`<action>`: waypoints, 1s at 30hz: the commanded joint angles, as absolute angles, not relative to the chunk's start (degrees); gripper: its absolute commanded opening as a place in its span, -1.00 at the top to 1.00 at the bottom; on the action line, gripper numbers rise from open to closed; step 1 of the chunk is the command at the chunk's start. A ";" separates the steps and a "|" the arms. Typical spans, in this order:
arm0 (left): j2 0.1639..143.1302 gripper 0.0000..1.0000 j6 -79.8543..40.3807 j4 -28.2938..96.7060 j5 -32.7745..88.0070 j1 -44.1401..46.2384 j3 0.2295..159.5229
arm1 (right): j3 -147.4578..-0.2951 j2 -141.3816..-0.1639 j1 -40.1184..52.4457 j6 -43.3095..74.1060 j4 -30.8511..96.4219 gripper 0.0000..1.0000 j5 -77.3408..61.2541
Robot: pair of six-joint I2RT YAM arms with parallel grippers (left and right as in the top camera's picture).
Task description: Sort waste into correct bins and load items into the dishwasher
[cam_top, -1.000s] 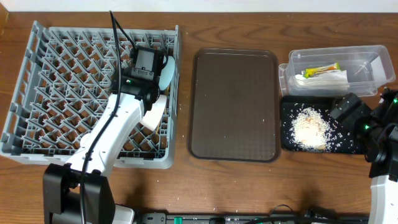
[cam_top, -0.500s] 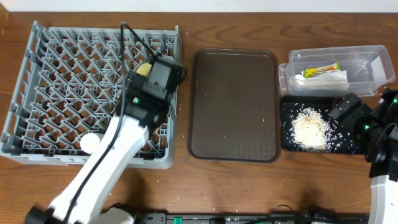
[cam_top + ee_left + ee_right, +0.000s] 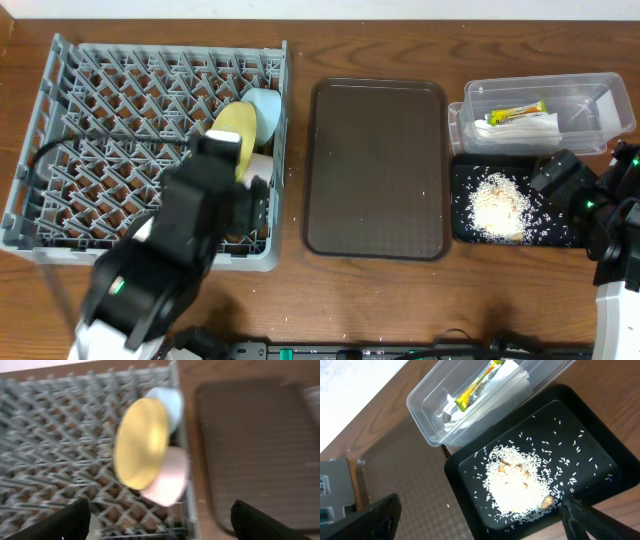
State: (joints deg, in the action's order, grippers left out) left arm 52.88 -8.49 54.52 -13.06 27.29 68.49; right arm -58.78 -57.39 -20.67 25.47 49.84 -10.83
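Note:
The grey dish rack [image 3: 100,90] fills the left of the table. A pale-yellow plate [image 3: 232,138] stands on edge at its right side, with a light-blue bowl [image 3: 265,110] behind it and a white bowl [image 3: 260,168] in front. All three show blurred in the left wrist view: plate [image 3: 142,442], blue bowl [image 3: 170,402], white bowl [image 3: 170,485]. My left gripper [image 3: 160,522] is open and empty, just short of them [image 3: 222,160]. My right gripper [image 3: 480,520] is open and empty over the black tray [image 3: 580,425] of rice crumbs [image 3: 517,482]. Cup and chopsticks are not visible.
The clear tub [image 3: 600,90] at the far right holds the white napkin [image 3: 525,128] and the green-and-orange wrapper [image 3: 517,115]. The black tray [image 3: 462,225] sits in front of it. The brown serving tray [image 3: 375,170] lies between the rack and the bins.
My left arm has drawn back from the rack's right side toward the table's front, uncovering the plate and bowls standing in the rack. The right arm has not moved.

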 commanded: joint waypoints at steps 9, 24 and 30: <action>40.51 -0.96 -10.35 61.43 -10.81 27.40 69.67 | -58.76 -57.39 -21.04 26.11 49.78 -0.99 -10.55; 24.84 -0.96 -1.58 41.17 -5.10 10.37 51.62 | -58.76 -57.39 -21.04 26.11 49.78 -0.98 -10.52; 12.58 -0.96 3.36 28.38 1.80 6.76 35.88 | -58.76 -57.39 -21.04 26.11 49.78 -0.98 -10.52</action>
State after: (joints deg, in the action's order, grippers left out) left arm 18.15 -1.41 31.94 -4.62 7.84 42.50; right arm -58.74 -57.39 -20.69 25.47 49.87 -10.76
